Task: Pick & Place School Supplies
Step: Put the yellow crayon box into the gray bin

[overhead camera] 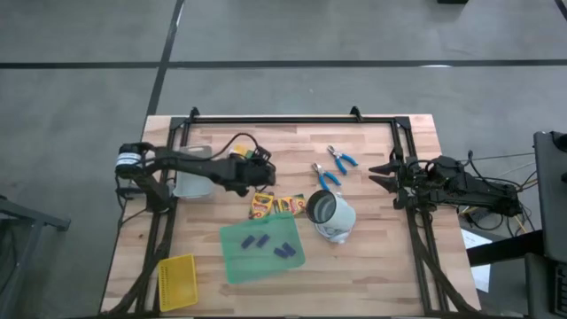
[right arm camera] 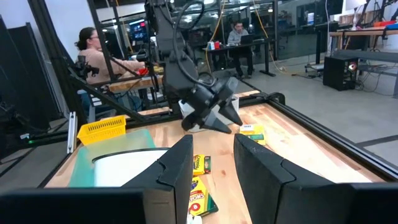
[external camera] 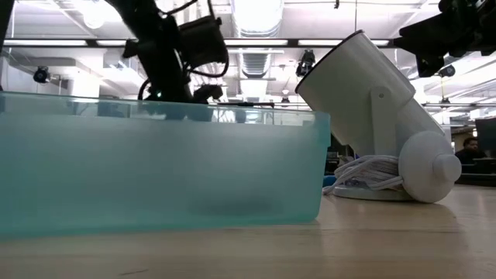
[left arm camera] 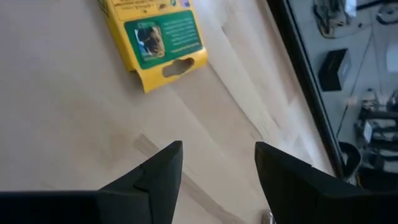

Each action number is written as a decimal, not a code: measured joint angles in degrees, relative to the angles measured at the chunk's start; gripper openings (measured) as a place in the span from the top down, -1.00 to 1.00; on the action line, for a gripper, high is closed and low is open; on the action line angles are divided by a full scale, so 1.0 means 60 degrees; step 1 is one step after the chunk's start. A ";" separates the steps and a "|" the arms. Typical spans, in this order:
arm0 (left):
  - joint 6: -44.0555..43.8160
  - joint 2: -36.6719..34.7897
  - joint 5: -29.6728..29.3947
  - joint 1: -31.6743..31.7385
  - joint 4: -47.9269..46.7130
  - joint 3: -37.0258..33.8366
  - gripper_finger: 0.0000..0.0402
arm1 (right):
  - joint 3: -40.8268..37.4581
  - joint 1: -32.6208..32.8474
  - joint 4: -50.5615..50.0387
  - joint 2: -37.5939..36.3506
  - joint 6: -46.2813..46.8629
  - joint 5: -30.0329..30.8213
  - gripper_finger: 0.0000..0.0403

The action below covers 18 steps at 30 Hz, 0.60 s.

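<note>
Lighting is bright and even from overhead ceiling fixtures [external camera: 256, 12], which glare white in the low view. The translucent green tub [external camera: 155, 170] looms blurred there; shadows are soft.

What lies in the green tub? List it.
Four small purple-blue pieces lie in the green tub, loosely grouped. Anything beneath the tub cannot be made out.

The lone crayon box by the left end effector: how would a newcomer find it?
Start at the wooden table and find the left end effector. Just beneath its open tips lies the single crayon box, apart from the crayon boxes clustered beside the white lamp.
</note>
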 joint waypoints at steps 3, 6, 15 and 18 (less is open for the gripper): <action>0.0764 -0.0045 -0.0119 -0.0062 0.0890 -0.0566 -0.03 | 0.0000 0.0001 0.0000 -0.0001 0.0000 0.0000 0.44; 0.1342 -0.0076 -0.0253 -0.0071 0.2117 -0.1137 -0.03 | 0.0000 -0.0001 0.0000 0.0000 0.0000 0.0000 0.44; 0.1358 -0.0077 0.0140 -0.0074 0.3659 -0.2437 -0.03 | 0.0000 -0.0002 0.0000 0.0002 0.0000 0.0001 0.44; 0.1623 -0.0087 0.0129 -0.0060 0.3975 -0.2648 -0.03 | 0.0000 -0.0002 0.0000 -0.0001 0.0000 0.0004 0.44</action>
